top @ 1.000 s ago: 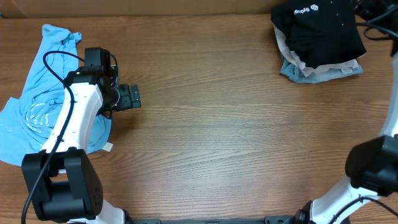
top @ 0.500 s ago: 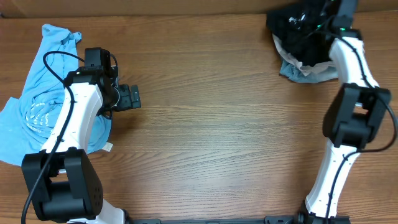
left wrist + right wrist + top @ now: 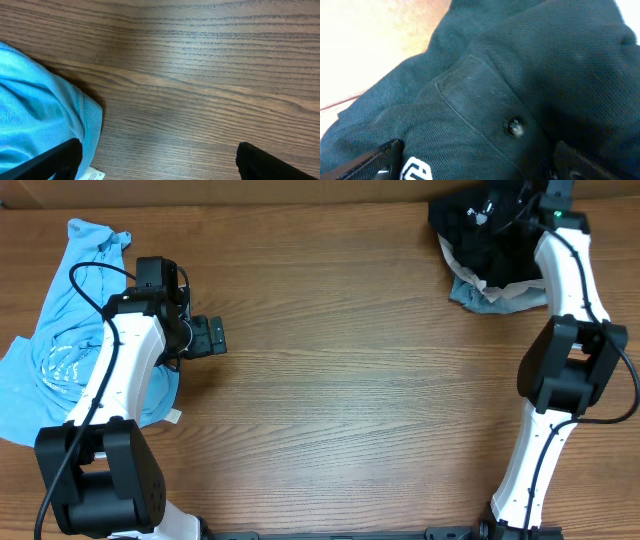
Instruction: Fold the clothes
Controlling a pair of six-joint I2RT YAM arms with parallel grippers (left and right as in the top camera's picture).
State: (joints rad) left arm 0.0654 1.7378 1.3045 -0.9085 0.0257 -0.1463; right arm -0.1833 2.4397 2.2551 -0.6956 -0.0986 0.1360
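While both arms stood at opposite ends of the wooden table (image 3: 340, 400), the items lay as follows.

Black collared shirt (image 3: 475, 235): bunched at the table's far right corner, on top of a small pile. Soft knit cloth; placket with one pale button (image 3: 514, 126); white logo (image 3: 414, 170) at the lower edge of the right wrist view.

Beige garment (image 3: 510, 288) and grey-blue garment (image 3: 462, 293): folded, under the black shirt, their edges showing on the near side.

Right gripper (image 3: 477, 147): reached over the pile, directly above the black shirt's placket. Fingers spread wide, one at each lower corner of the wrist view, no cloth pinched between them. Whether the tips touched the cloth could not be told.

Light blue garment (image 3: 80, 250): spread loosely at the table's left end, partly under the left arm; white tag (image 3: 92, 175) at its hem.

Left gripper (image 3: 210, 337): just beside the blue garment's right edge, over bare wood. Fingers spread wide, holding nothing.
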